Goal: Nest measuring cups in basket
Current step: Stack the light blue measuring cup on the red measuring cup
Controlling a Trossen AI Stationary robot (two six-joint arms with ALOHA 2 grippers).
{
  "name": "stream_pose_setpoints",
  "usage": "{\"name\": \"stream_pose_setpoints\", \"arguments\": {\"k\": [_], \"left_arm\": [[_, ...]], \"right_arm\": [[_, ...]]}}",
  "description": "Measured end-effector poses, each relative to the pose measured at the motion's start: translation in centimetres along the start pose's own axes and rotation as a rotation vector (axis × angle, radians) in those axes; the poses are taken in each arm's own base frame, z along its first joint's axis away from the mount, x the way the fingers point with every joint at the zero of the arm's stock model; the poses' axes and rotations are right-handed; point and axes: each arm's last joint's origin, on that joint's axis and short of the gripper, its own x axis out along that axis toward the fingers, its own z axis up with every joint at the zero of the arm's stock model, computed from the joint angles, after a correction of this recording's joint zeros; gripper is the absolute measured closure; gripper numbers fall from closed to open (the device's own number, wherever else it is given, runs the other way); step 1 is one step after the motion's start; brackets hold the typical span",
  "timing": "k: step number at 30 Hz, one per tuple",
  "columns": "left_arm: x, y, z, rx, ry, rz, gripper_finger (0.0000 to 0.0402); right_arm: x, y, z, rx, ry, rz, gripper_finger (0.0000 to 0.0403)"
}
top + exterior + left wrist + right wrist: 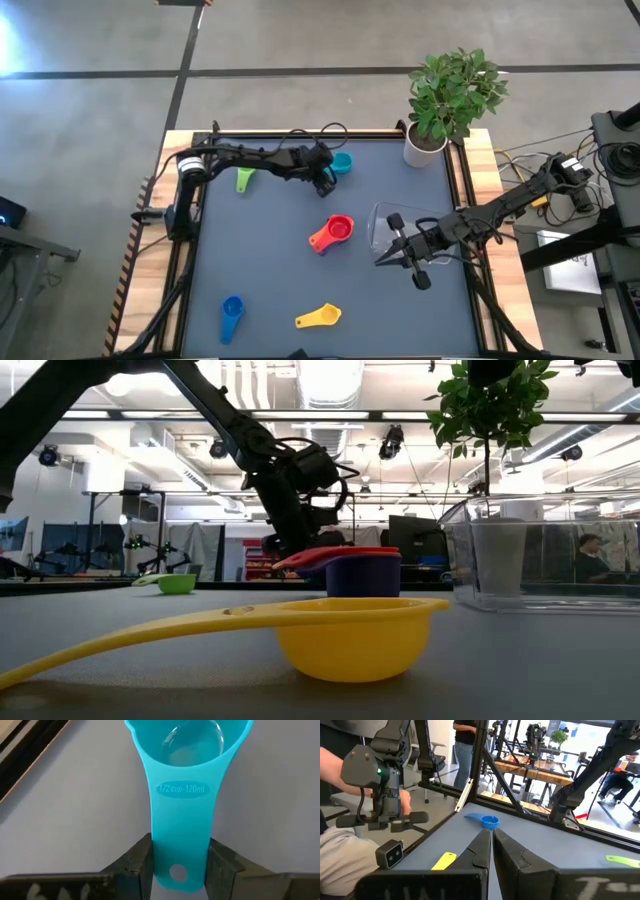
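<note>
My left gripper reaches across the far middle of the table and is shut on the light blue cup. The green cup lies to its left. A red cup nested with an orange one sits mid-table; the low view shows a purple cup under the red rim. The dark blue cup and the yellow cup lie near the front edge. The clear basket stands at the right. My right gripper is shut at its left end; I cannot tell whether it touches the basket. My left gripper pinches the light blue cup's handle by its two long edges, near the free end with the hole. The fingers come from the table's left, slanting down, in line with the handle. The bowl points away, open side up. Whether it is lifted cannot be told.
A plant in a white pot stands at the far right corner. A black rail frames the table. In the right wrist view a person holding a hand controller sits beyond the table's edge.
</note>
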Motion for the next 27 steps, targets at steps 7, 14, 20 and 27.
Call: {"name": "stream_pose_setpoints", "arguments": {"k": [7, 14, 20, 27], "left_arm": [[-1.1, 0.1, -0.1, 0.045, 0.040, -0.024, 0.0294], [-6.8, -0.8, 0.0, 0.091, 0.058, -0.045, 0.0294], [-12.8, -5.1, -2.7, 0.109, -0.019, -0.153, 0.0294], [-17.7, -10.7, -7.4, 0.063, -0.123, -0.181, 0.0294]], "right_arm": [[0.0, 0.0, 0.0, 0.018, 0.002, 0.001, 0.0394], [0.0, 0.1, -0.4, 0.042, 0.047, 0.006, 0.0394], [-0.4, 0.0, -0.2, 0.042, 0.052, 0.007, 0.0394], [-0.9, -0.1, 0.3, 0.043, 0.029, 0.004, 0.0394]]}}
